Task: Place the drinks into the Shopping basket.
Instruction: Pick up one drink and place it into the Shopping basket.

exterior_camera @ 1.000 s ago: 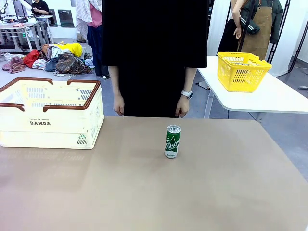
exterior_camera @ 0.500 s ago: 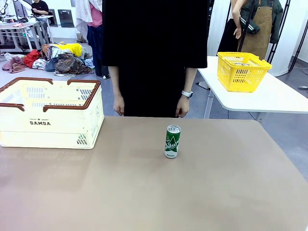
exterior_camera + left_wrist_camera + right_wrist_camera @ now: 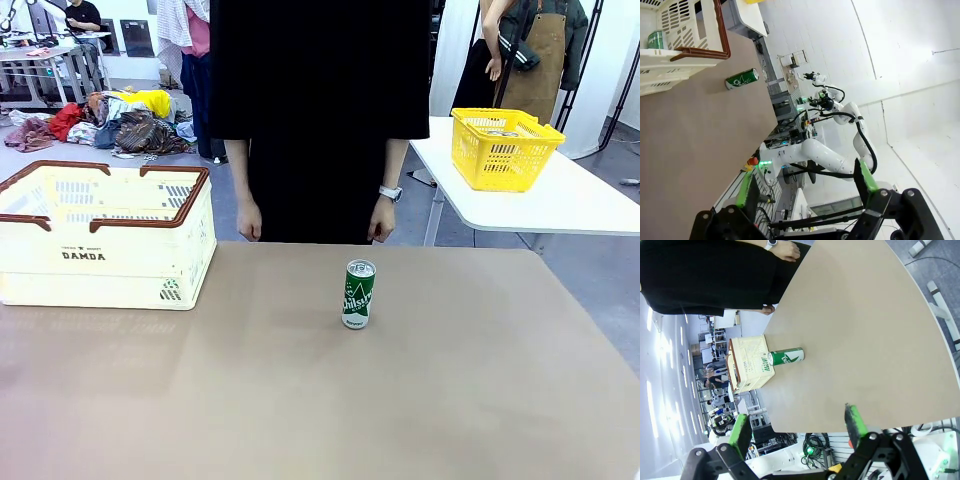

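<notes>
Shows green can (image 3: 359, 294) upright midway on the tan table (image 3: 470, 400) with open room all round, well right of Shopping basket (image 3: 110, 272) at the left edge holding another can (image 3: 655, 39), person's hand (image 3: 380, 220) by the far edge, left pincer (image 3: 804, 175) and right pincer (image 3: 796, 415) both released, empty, above the surface.
</notes>
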You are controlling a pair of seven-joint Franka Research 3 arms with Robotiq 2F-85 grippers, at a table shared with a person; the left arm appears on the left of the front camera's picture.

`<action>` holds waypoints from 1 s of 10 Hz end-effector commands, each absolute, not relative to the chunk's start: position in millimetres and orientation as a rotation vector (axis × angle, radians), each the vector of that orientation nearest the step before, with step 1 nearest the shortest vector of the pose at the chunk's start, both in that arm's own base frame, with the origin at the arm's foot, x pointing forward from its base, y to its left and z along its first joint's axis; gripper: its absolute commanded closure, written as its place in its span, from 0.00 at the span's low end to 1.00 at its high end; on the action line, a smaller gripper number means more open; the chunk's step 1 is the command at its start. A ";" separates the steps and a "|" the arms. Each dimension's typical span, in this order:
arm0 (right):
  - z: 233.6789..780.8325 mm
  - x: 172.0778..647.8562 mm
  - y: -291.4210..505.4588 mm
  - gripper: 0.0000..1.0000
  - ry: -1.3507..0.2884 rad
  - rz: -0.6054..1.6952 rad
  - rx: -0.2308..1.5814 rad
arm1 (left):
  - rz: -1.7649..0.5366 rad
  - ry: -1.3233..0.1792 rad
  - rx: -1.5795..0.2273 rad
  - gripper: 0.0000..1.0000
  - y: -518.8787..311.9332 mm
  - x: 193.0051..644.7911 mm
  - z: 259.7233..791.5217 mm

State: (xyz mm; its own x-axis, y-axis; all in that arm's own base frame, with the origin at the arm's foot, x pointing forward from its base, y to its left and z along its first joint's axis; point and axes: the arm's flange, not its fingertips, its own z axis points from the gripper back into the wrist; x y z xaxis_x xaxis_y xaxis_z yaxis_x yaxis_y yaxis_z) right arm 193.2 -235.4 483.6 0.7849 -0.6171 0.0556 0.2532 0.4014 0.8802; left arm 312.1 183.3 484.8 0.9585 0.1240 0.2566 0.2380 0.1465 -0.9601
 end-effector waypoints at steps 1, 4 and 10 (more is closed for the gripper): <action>484.5 192.8 -236.4 0.00 -0.425 -0.550 1.025 | -0.033 -0.244 -1.378 0.00 169.0 306.8 493.5; 484.5 192.8 -236.4 0.00 -0.425 -0.550 1.025 | -0.189 -0.017 -0.888 0.00 5.7 358.0 560.4; 484.5 192.8 -236.4 0.00 -0.425 -0.550 1.025 | -0.421 0.097 -0.325 0.00 -331.8 441.0 503.7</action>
